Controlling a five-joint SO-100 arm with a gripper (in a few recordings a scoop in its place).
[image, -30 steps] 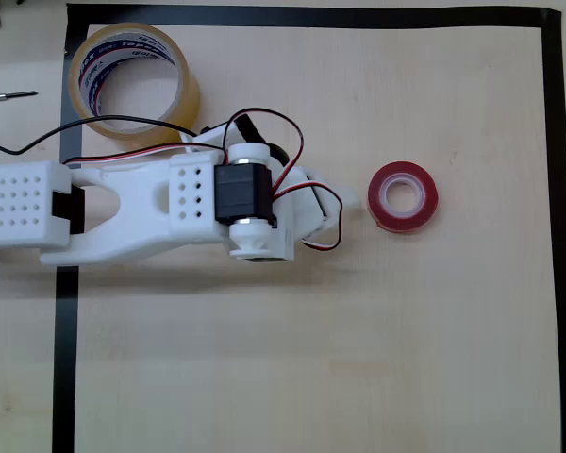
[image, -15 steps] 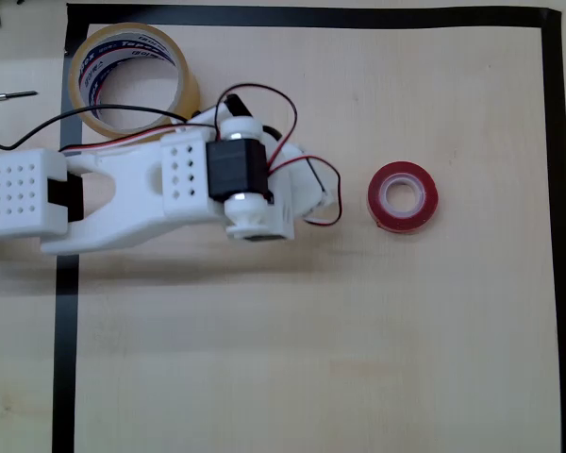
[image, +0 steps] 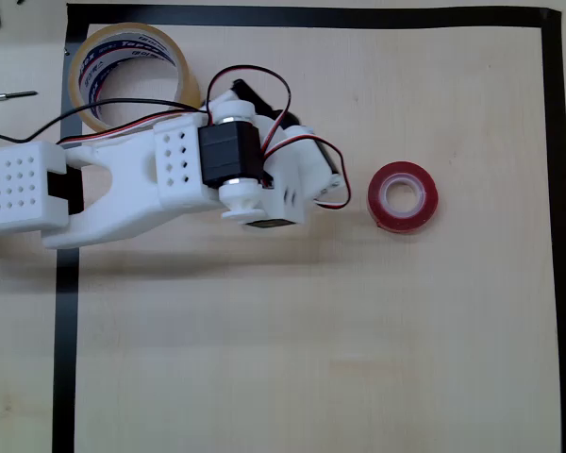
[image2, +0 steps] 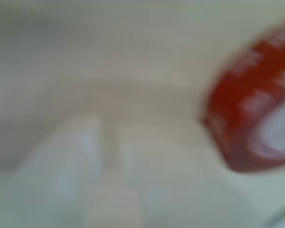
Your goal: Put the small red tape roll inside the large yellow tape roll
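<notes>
A: Where is the hand (image: 332, 184) sitting, and is it apart or together?
B: In the overhead view it is hanging over the counter (image: 311, 330), near the red roll (image: 403, 196) but not touching it. The arm (image: 170, 179) is covering the fingers, and the wrist view is blurred, but the fingers are together.
A: And the red roll?
B: It is lying flat on the counter, right of the hand; the wrist view is showing it at the right edge (image2: 256, 104).
A: Is the yellow roll (image: 132, 80) holding anything?
B: It is sitting at the top-left corner on the black tape border (image: 557, 236), well apart from the red roll, with bare counter showing inside its ring.
</notes>
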